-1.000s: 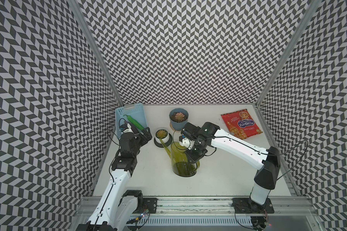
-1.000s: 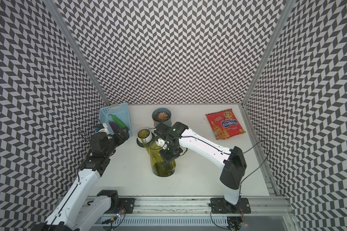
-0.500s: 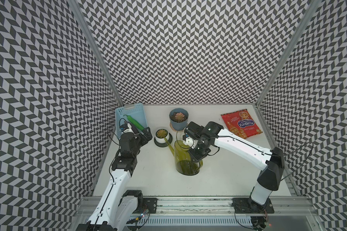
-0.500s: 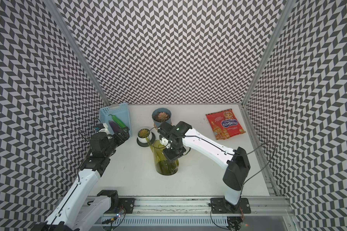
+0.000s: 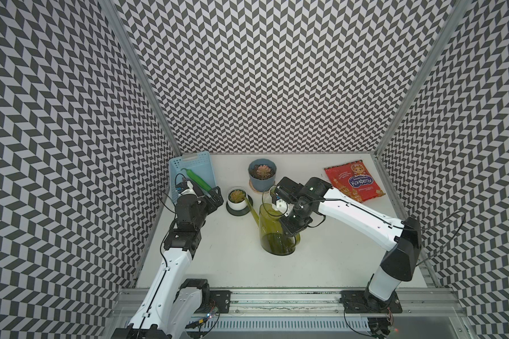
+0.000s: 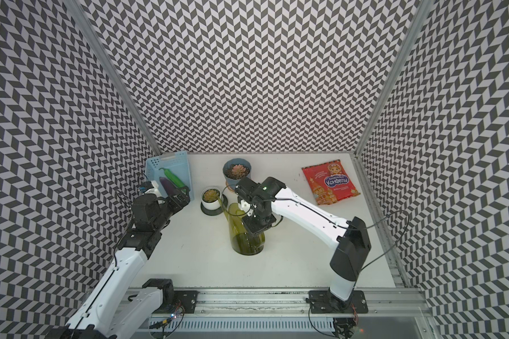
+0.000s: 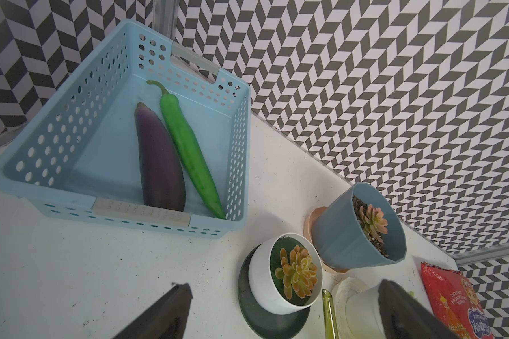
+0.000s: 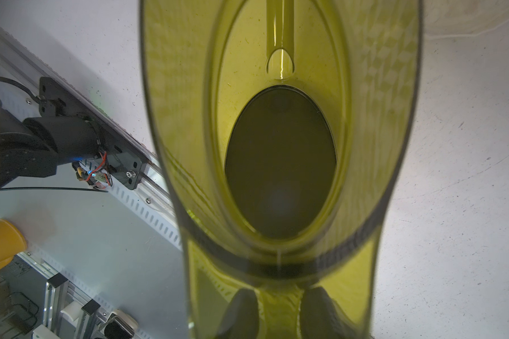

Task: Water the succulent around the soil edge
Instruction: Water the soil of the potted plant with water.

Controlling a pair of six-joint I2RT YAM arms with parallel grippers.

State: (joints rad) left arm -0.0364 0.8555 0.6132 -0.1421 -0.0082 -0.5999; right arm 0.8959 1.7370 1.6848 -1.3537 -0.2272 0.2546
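**A:** Where does the watering can (image 5: 269,232) sit against the fingers?

**B:** The right fingers (image 8: 240,314) are pinching its handle (image 8: 279,305), one on each side. The green see-through body runs straight out ahead of them. The spout (image 5: 252,207) leaves the side farthest from them. Dark liquid fills the lower part.

**A:** And the succulent (image 7: 297,271)?

**B:** Beyond the spout, well past the right fingers. Its white pot (image 7: 262,278) stands on a dark saucer (image 7: 247,311), and the spout's tip is at the pot's rim. I cannot tell whether it touches.

**A:** The left fingers (image 7: 165,317)?

**B:** Spread wide, holding nothing. The white pot lies ahead of them, in line with the gap between them and apart from both.

**A:** Anything else near?

**B:** A blue pot (image 7: 335,234) with a pinkish rosette stands just beyond the white one, as seen from the left fingers. Farther out, a blue basket (image 7: 235,164) holds an eggplant (image 7: 159,161) and a green pepper (image 7: 188,152) side by side. A red sweets bag (image 5: 353,182) lies flat on the table (image 5: 232,264), well apart from all the fingers.
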